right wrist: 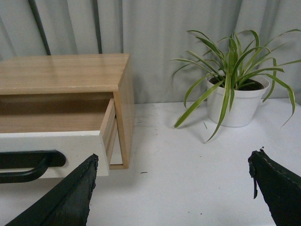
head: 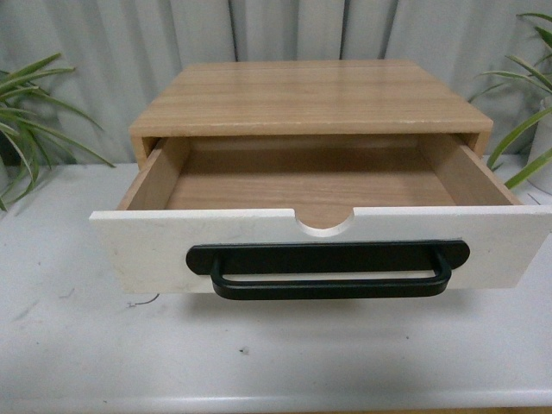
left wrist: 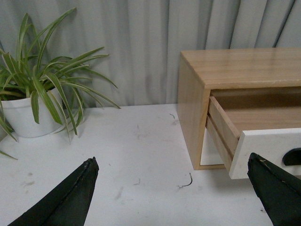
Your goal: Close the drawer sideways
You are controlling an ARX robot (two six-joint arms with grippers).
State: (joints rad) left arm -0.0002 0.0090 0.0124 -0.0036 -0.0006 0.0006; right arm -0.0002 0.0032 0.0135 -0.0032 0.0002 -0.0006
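The drawer (head: 138, 250) is pulled far out of a light wood cabinet (head: 310, 95), its white front panel carrying a long black bar handle (head: 328, 272) under a semicircular notch. Its inside is empty. Neither arm shows in the front view. My left gripper (left wrist: 174, 188) is open, low over the white table, to the left of the cabinet; the drawer's front corner (left wrist: 263, 150) lies by one fingertip (left wrist: 270, 181). My right gripper (right wrist: 174, 188) is open too, right of the cabinet, with the drawer's other corner (right wrist: 61, 150) beside one fingertip (right wrist: 77, 188).
A potted spider plant (left wrist: 28, 108) stands on the table left of the cabinet, and another (right wrist: 235, 101) stands to its right. A grey curtain hangs behind. The white table (head: 259, 362) has its front edge close below the drawer front.
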